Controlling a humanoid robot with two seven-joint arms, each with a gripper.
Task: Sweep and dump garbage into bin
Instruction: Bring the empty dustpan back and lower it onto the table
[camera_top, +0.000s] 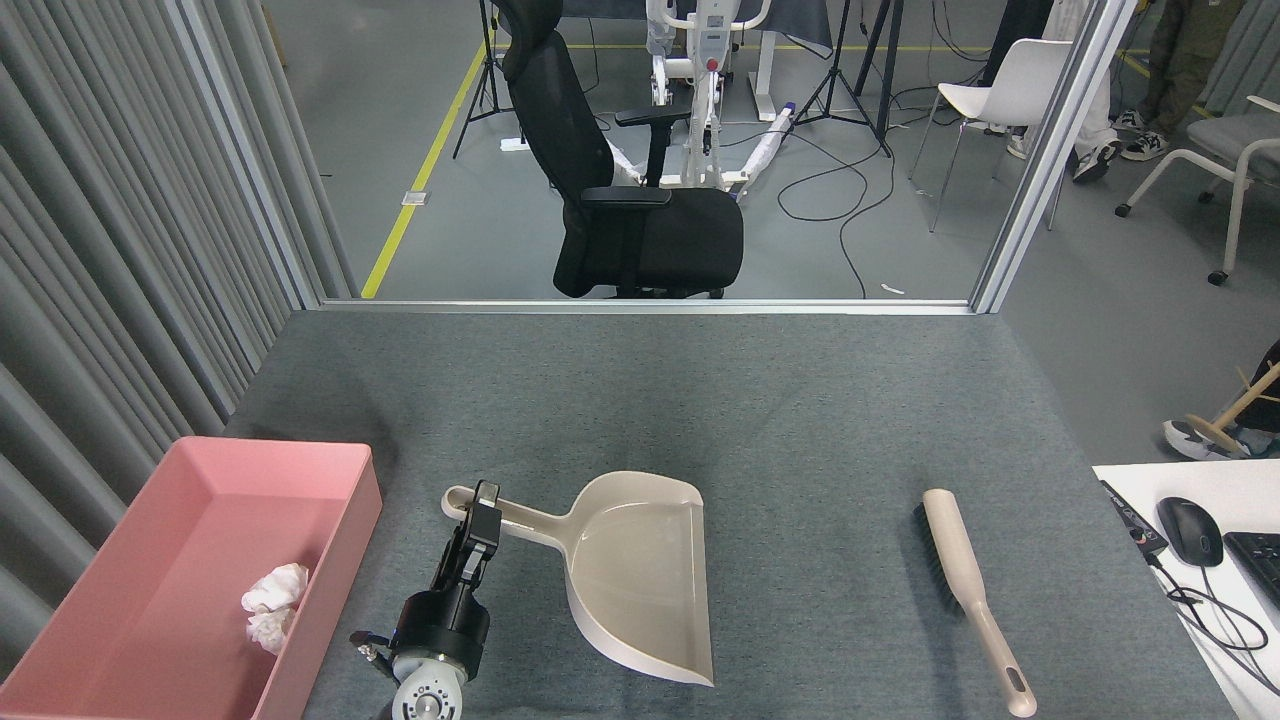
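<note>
Grey felt surface (800, 420): pink bin (345, 540) at left edge, beige dustpan (630, 575) held up mid-front, brush (965, 580) off right, well apart.

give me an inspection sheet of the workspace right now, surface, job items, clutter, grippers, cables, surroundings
Surface: grey felt table, no loose scraps seen on it.
Job's things: garbage, white wads, lies inside the pink bin at the left. Dustpan empty, held above the table. Brush lies alone at the right.
Clutter: nothing seen on the table.
Grippers: left gripper holds the dustpan by its handle. Right gripper not in view.
Cables: mouse cable on the white desk at the right; black cables on the floor beyond.
Surroundings: black office chair, white chair, grey curtain at the left.
</note>
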